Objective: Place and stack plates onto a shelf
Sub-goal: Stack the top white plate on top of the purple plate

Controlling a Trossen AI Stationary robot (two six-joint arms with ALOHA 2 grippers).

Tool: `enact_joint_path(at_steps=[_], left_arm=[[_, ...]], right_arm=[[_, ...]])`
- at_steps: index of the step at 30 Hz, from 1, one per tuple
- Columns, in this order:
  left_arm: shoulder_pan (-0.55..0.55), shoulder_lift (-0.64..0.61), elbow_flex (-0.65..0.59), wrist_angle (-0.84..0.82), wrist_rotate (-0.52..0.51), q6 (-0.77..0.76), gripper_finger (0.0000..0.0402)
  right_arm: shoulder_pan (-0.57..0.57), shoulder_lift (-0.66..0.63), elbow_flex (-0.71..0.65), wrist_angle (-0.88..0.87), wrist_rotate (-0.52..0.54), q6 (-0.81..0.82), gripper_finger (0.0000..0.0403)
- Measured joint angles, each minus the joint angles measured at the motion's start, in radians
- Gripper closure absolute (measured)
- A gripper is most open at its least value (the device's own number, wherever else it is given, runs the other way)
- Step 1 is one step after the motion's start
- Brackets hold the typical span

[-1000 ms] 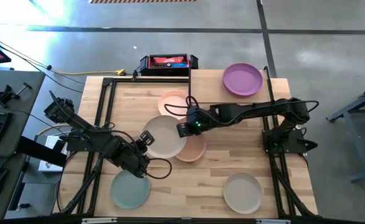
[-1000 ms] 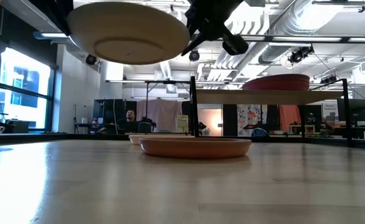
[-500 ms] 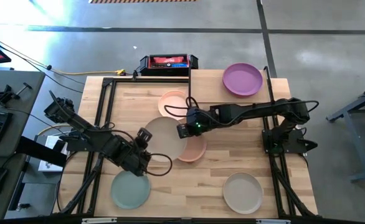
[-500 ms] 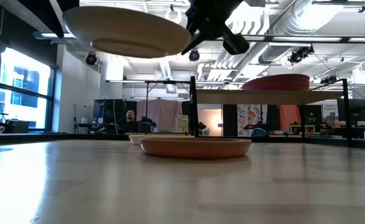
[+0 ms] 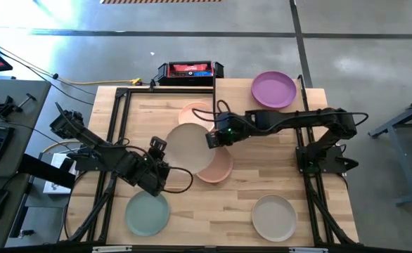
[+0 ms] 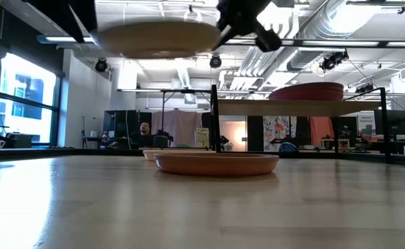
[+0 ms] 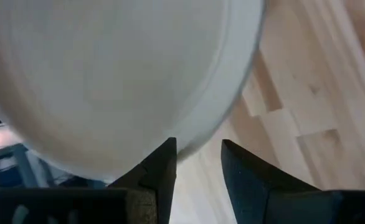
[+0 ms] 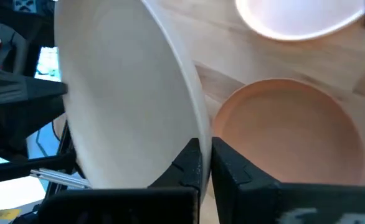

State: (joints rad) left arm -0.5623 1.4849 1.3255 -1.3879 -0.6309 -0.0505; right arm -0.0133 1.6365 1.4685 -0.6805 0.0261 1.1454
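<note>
Cream plate (image 5: 190, 143): your right pincer (image 5: 211, 138) pinches its rim, aloft over the desk's (image 5: 276, 176) middle, half hiding the tan plate (image 5: 219, 165). Left pincer (image 7: 198, 163) spread, just beside it.

A matte, smooth finish is seen on the round cream plate (image 5: 189, 143); pale planked wood, lightly sheened, on the large tabletop (image 5: 262, 176); matt black on the thin metal shelf legs (image 6: 214, 117).

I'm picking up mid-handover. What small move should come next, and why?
Probably the right gripper should carry the cream plate toward the shelf: it is shut on the plate's rim, and the left gripper stands open, apart from the plate, which hangs in the air.
</note>
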Motion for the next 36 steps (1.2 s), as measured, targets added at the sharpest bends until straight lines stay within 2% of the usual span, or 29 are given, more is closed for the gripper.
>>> enact_joint_path(at_steps=[3, 9, 17, 27, 36], left_arm=[[-0.003, -0.001, 0.021, -0.050, 0.030, -0.009, 0.0291], [-0.001, -0.002, 0.101, -0.091, -0.032, -0.079, 0.0291], [-0.001, -0.009, 0.154, -0.089, -0.065, -0.079, 0.0291], [0.004, -0.008, 0.156, -0.086, -0.074, -0.080, 0.0291], [0.099, -0.008, 0.156, -0.086, -0.121, -0.079, 0.0291]], right_arm=[[-0.017, -0.032, -0.004, -0.092, 0.021, -0.002, 0.0402], [-0.040, -0.101, -0.002, -0.299, 0.049, 0.023, 0.0402], [-0.077, -0.217, -0.002, -0.339, 0.087, 0.012, 0.0402], [-0.179, -0.353, -0.001, -0.434, 0.125, -0.001, 0.0403], [-0.312, -0.458, -0.001, -0.563, 0.125, -0.028, 0.0403]])
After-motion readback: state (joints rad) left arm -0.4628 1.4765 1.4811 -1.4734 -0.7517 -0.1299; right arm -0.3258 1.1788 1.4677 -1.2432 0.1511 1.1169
